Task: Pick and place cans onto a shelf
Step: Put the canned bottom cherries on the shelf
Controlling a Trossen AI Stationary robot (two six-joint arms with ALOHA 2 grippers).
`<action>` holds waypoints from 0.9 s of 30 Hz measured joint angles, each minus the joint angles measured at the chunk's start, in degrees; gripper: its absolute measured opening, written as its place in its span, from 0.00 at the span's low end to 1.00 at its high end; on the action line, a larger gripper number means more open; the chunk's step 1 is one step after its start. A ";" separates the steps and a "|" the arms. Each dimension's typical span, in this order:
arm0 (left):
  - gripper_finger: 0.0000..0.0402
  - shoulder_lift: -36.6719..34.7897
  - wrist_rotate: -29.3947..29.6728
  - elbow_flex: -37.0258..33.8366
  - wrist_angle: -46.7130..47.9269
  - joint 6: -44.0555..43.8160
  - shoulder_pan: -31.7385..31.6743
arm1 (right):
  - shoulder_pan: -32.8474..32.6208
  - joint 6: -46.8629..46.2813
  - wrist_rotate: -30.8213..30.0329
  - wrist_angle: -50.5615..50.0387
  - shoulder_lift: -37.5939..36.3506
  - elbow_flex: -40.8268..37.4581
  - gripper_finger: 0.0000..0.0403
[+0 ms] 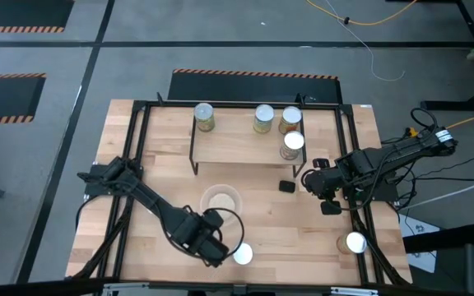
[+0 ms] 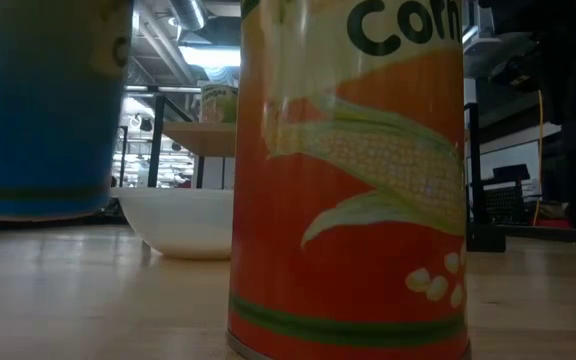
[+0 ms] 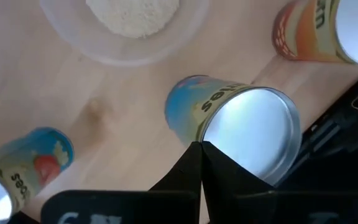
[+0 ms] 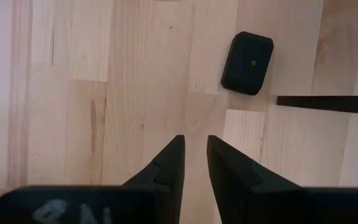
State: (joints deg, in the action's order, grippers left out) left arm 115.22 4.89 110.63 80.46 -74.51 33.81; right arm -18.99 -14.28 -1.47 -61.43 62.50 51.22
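So we had four cans up on the shelf (image 1: 245,152): one (image 1: 204,116) toward the left end, two (image 1: 263,117) side by side (image 1: 291,119) toward the right, and a fourth (image 1: 293,144) just in front of those. The left gripper (image 3: 201,149) was down at the near edge of the table (image 1: 130,238), fingers pinched together and holding nothing, right over a blue-labelled can (image 3: 235,124). An orange corn can (image 3: 316,31) stood nearby, as did the clear bowl (image 1: 220,200). The right gripper (image 4: 194,146) hovered over bare wood near the small black block (image 4: 247,62), fingers slightly apart and empty. One more can (image 1: 355,242) sat near the front right corner.
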 joint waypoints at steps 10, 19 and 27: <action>0.00 0.66 0.59 0.00 -3.41 1.57 -2.30 | -0.01 0.00 0.00 0.63 0.00 0.00 0.18; 0.00 1.16 2.41 0.00 -6.30 1.58 -2.30 | 0.01 2.85 0.00 1.93 0.00 0.00 0.18; 0.00 3.10 3.13 0.01 -8.54 1.60 -2.30 | 0.00 2.89 0.00 2.12 0.00 0.00 0.18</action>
State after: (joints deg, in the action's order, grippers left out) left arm 118.32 8.02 110.64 71.92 -72.90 31.51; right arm -18.99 -11.40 -1.48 -59.31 62.50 51.22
